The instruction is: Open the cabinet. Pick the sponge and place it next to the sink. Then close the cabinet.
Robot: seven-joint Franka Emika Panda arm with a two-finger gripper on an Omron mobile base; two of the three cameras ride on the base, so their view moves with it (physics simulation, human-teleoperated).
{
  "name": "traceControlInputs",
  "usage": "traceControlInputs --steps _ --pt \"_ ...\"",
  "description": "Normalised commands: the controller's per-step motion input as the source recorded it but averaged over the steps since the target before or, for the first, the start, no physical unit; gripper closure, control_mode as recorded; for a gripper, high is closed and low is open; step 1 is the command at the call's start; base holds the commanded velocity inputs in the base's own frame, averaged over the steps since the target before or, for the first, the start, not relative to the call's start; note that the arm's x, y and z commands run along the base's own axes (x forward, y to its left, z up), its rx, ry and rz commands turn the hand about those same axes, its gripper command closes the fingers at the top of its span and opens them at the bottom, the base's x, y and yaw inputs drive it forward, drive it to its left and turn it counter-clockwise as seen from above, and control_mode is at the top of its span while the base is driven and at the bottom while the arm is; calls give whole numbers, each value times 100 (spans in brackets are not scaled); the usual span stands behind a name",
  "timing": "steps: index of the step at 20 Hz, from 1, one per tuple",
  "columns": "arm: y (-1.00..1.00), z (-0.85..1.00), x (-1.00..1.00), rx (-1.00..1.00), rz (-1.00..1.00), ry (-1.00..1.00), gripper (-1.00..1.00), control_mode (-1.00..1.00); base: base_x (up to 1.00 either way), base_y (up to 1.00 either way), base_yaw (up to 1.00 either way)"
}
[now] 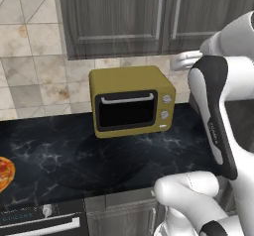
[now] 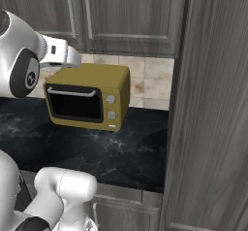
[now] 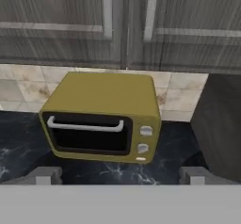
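The cabinet (image 1: pixel 124 17) (image 2: pixel 126 11) (image 3: pixel 61 11) hangs on the wall above the counter. Both dark grey doors are shut, and their silver bar handles (image 3: pixel 107 11) flank the middle seam. My gripper (image 3: pixel 120 175) is open, its fingertips (image 3: pixel 47 173) set wide apart with nothing between them. It hovers in front of the cabinet and below its doors, facing the wall over the counter. The hand (image 1: pixel 183 61) (image 2: pixel 68 55) is level with the cabinet's bottom edge. The sponge is hidden, and the sink is out of view.
A mustard-yellow microwave (image 1: pixel 131 101) (image 2: pixel 89 96) (image 3: pixel 103 117) stands on the black marble counter (image 1: pixel 49 150) under the cabinet. A tall dark grey panel (image 2: pixel 208 104) (image 3: pixel 221 124) rises at the right. A pizza (image 1: pixel 4 173) lies at the counter's left end, above a stove front (image 1: pixel 39 220).
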Motion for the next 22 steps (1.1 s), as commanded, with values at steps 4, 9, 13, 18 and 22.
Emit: traceControlInputs --steps 4,9,13,18,22 --pt "14 35 -2 2 0 -26 -100 -100 0 0 0" --pt "17 28 0 5 0 -24 -100 -100 0 0 0" --pt "22 32 0 4 0 -10 -100 -100 0 0 0" --pt "31 27 8 0 0 -1 -100 -100 0 0 0" --pt "19 9 45 0 0 0 -100 -100 0 0 0"
